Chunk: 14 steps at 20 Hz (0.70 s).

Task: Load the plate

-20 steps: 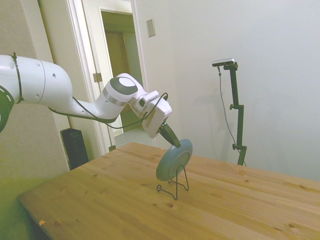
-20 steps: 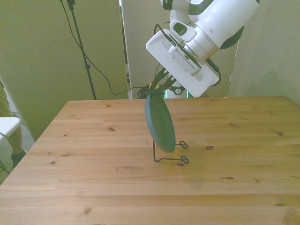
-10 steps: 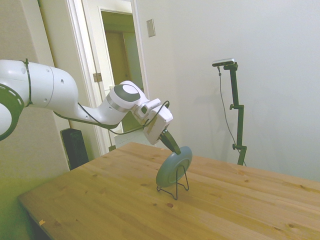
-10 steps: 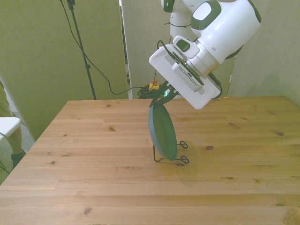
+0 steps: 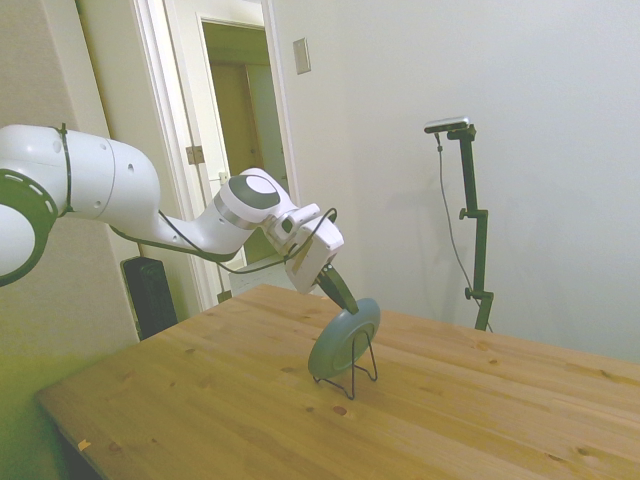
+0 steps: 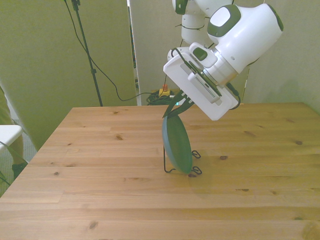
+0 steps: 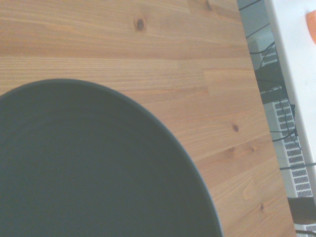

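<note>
The plate [image 6: 177, 144] and its wire stand [image 6: 183, 169] are blocking mid-table [image 6: 100, 190]; bare wood is lying open all around them.

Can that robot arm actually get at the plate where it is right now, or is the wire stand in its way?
Yes, it seems so. The gripper is already at the plate's top rim, fingers apparently closed on it. The wire stand sits low, under and behind the plate, leaving the top edge free.

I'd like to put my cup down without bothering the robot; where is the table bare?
Nearly all the table is bare: the near strip and both sides in the front view. The only crowded spot is mid-table, where the fingers hold the plate on the wire stand.
</note>
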Each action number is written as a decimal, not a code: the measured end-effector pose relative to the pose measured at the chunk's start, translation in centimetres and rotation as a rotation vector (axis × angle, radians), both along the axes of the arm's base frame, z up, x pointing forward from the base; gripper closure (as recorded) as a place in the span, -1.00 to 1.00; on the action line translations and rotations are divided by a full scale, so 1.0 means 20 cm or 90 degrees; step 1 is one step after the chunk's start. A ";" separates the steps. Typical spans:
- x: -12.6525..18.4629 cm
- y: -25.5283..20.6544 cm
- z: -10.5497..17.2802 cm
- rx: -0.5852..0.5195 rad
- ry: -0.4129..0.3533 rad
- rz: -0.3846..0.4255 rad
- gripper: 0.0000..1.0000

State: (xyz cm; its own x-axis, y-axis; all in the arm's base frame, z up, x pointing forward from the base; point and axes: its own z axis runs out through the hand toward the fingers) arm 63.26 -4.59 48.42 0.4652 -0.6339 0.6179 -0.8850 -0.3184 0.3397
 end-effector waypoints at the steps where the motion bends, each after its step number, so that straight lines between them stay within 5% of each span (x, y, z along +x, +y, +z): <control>1: 0.00 0.00 0.00 0.000 -0.001 0.000 -1.00; 6: 0.00 0.00 0.04 0.000 -0.007 -0.002 -1.00; 10: -0.03 0.04 0.19 0.004 -0.039 0.005 -1.00; 14: -0.13 0.21 0.39 0.098 -0.063 0.058 -1.00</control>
